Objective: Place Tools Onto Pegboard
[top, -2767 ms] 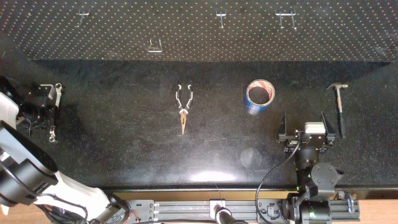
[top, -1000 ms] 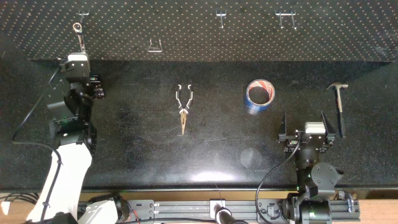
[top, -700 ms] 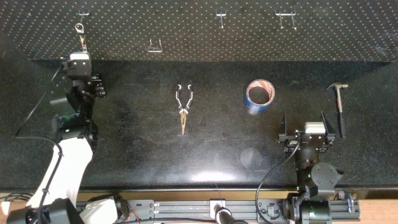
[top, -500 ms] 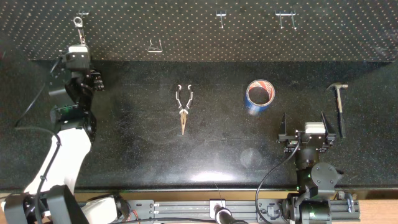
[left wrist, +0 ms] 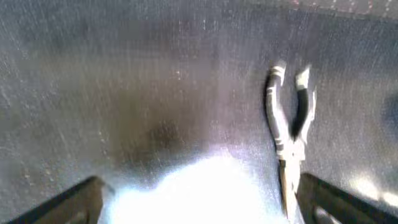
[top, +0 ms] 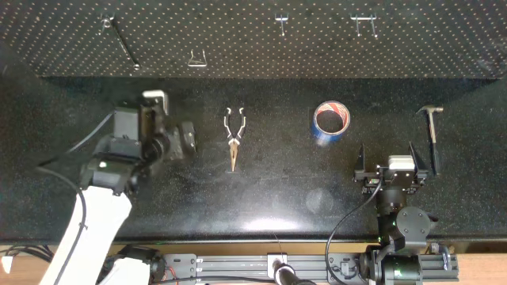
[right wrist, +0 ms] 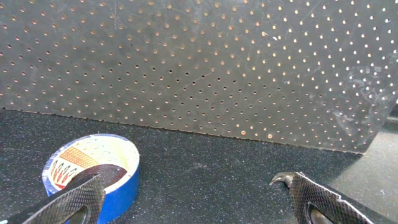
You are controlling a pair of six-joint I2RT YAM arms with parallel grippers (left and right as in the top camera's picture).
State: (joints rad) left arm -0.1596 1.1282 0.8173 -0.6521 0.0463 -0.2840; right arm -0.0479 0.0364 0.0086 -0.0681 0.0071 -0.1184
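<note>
Pliers [top: 234,142] laid flat well short of the pegboard [top: 238,32], right gripper [top: 387,156] parked farthest from the pegboard, fingers spread, left gripper [left wrist: 202,186] just beside the pliers, fingers spread, tape roll [top: 330,120] and hammer [top: 432,134] nearer the pegboard, wrench [top: 123,41] hung tilted on the pegboard.

You have a black speckled worktop [top: 277,182] carrying three items, well apart: pliers [top: 234,136] flat near the middle, a blue tape roll [top: 330,120] to their right, and a hammer [top: 432,134] near the right edge.
</note>
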